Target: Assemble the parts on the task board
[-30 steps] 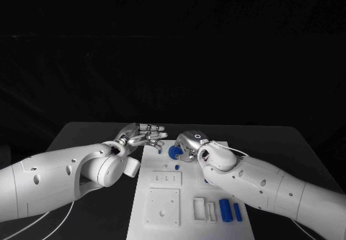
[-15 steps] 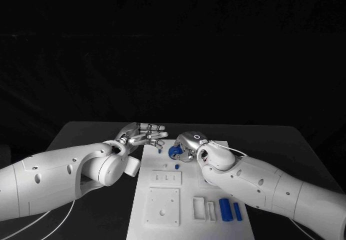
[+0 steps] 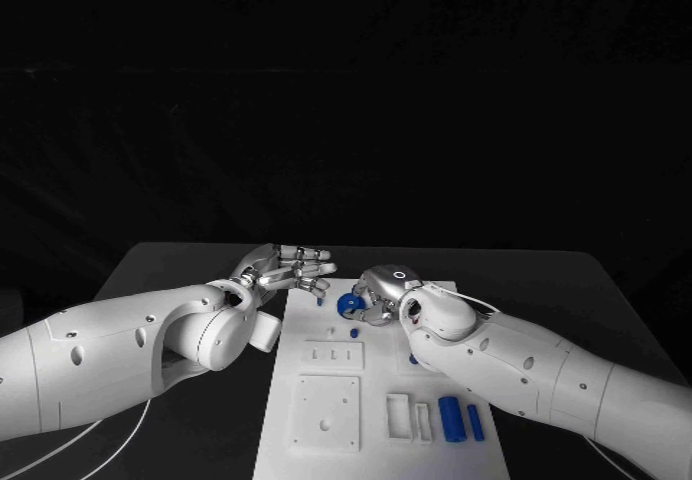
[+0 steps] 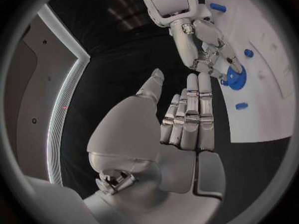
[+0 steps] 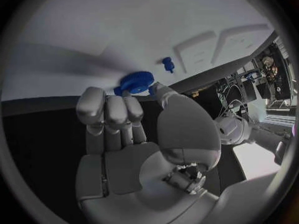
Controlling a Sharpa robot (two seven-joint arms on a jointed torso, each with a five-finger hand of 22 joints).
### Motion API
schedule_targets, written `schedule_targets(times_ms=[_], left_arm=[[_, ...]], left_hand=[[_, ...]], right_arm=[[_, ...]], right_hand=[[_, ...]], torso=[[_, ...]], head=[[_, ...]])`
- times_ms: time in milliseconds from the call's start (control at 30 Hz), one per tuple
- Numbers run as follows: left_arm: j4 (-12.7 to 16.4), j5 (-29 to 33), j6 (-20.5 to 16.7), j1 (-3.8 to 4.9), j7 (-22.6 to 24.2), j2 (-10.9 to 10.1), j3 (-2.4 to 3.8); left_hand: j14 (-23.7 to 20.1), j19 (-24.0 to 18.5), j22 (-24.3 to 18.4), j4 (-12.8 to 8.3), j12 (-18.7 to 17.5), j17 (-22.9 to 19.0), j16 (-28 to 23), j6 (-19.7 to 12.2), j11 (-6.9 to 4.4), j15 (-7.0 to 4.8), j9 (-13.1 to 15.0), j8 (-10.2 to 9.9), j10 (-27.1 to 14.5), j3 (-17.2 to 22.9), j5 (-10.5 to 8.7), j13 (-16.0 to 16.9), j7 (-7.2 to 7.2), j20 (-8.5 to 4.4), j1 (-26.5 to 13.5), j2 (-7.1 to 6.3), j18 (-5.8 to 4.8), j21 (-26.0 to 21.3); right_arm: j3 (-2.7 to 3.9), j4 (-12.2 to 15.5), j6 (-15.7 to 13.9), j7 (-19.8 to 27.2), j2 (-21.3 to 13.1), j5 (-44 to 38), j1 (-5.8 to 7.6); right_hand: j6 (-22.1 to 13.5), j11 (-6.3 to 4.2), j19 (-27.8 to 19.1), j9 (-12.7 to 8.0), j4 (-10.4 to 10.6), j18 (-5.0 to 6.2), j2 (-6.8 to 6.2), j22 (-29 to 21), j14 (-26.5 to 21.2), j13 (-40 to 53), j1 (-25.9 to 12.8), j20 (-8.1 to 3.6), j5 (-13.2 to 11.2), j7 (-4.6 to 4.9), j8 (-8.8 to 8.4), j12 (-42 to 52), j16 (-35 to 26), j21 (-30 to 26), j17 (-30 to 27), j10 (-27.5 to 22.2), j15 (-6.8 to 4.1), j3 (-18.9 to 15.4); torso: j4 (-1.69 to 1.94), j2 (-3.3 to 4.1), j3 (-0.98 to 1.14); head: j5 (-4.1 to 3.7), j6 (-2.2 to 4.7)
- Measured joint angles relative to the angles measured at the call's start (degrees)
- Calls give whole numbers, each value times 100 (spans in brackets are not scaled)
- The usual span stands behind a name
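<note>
A: Gear (image 3: 349,301) first, from the head camera: where does it sit from each hand?

B: Right at the fingertips of the right hand (image 3: 378,293), which pinches the blue toothed wheel at the far end of the board (image 3: 325,420). The left hand (image 3: 286,268) hovers just beside it, off the board's edge, fingers straight and holding nothing.

A: So the right one is nearer. Which way does the wheel face?

B: I can't tell from up there; it's small and half covered.

A: Left wrist camera?

B: The left hand (image 4: 187,117) has its fingers pressed side by side, thumb apart, empty. Beyond its fingertips the right hand (image 4: 215,59) closes on the gear (image 4: 236,77), over the board (image 4: 264,114). A short blue peg (image 4: 241,105) lies near.

A: Right wrist camera?

B: The right hand (image 5: 127,119) pinches the gear (image 5: 136,81) between thumb and fingertips, its flat face roughly toward the board (image 5: 93,30). A small blue stud (image 5: 167,63) stands just past it.

A: Trays?

B: Near the right forearm, two blue bars (image 3: 459,418) lie lengthwise beside white slots.
</note>
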Motion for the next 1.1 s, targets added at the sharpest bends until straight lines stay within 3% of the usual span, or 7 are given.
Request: schedule_targets(times_ms=[267, 500, 633, 733, 867, 1000, 1100], left_arm=[[-7, 0, 1, 0, 0, 1, -1], [-13, 1, 3, 0, 2, -18, -1], [-19, 1, 3, 0, 3, -37, -1], [-27, 1, 3, 0, 4, -61, -1], [-35, 1, 2, 0, 4, -94, -1], [-38, 1, 2, 1, 5, -109, -1], [-45, 1, 2, 1, 6, -123, -1]], left_hand=[[0, 0, 0, 0, 0, -1, 0, 0, 0, 0, 0, 0, 0, 0, 0, 0, 0, 0, 0, 0, 0, 0], [0, 0, -7, 0, 0, 11, 0, 0, 0, 0, 0, 0, 0, 0, 0, 0, 0, 0, 0, 0, 0, 0], [0, 0, -9, 0, 0, 10, 0, 0, 0, 0, 0, 0, 0, 0, 0, 0, 0, 0, 0, 0, 0, 0], [0, 0, -9, 0, 0, 10, 0, 0, 0, 0, 0, 0, 0, 0, 0, 0, 0, 0, 0, 0, 0, 0], [0, 0, -9, 0, 0, 10, 0, 0, 0, 0, 0, 0, 0, 0, 0, 0, 0, 0, 0, 0, 0, 0], [0, -11, -9, 0, 0, 10, 0, 0, 0, 0, 0, 0, 0, 0, 0, 0, 0, 11, 0, 0, 0, 0], [0, -21, -9, 0, 0, 10, 0, 0, -18, 0, 0, 0, 18, 0, 0, 0, 0, 21, 0, 0, 0, 0]], right_arm=[[-9, 180, -39, 6, -205, 38, -13], [15, 624, -265, -11, -599, 83, -24], [124, 908, -418, -11, -898, 136, -23], [241, 1126, -528, 5, -1189, 225, -21], [447, 1333, -617, 106, -1648, 512, -18], [572, 1386, -609, 284, -1945, 837, -16], [646, 1353, -554, 509, -2185, 1143, -15]], right_hand=[[37, 1, 0, 1, -21, 0, 0, 0, 0, 0, 0, 0, 110, -4, 14, 0, 0, 0, 0, 1, 0, 21], [55, 1, 0, -1, -132, 1, -85, 0, -11, 0, 120, 0, 121, -22, 14, 0, 0, 0, 7, 1, -11, 47], [55, 1, 0, -1, -207, 1, -115, 5, -21, 1, 244, 0, 22, -23, 14, 0, 0, 0, -1, 1, -20, -21], [55, 1, 0, -1, -296, 0, -129, 4, -21, 1, 446, 0, 10, -23, 14, 0, 0, 0, -15, 1, -20, -140], [85, 1, 0, -1, -634, 1, -137, 4, -21, 6, 732, 0, 10, 7, 14, 0, 1, 0, -23, 2, -20, -220], [85, 7, 0, -1, -1108, 0, -77, 4, -21, -13, 997, 0, 330, 7, 14, 0, -66, -111, -69, -4, -20, -275], [85, 22, 0, -1, -1303, 1, -39, 4, -21, -29, 1035, 0, 486, 7, 14, 0, -81, -133, -79, -19, -20, -323]], torso=[[-9, 1, 7], [-17, -6, 12], [-25, -9, 15], [-32, -12, 19], [-57, -21, 32], [-91, -31, 47], [-113, -36, 60]], head=[[7, -1], [10, 25], [1, 54], [-1, 74], [3, 79], [2, 86], [-14, 83]])
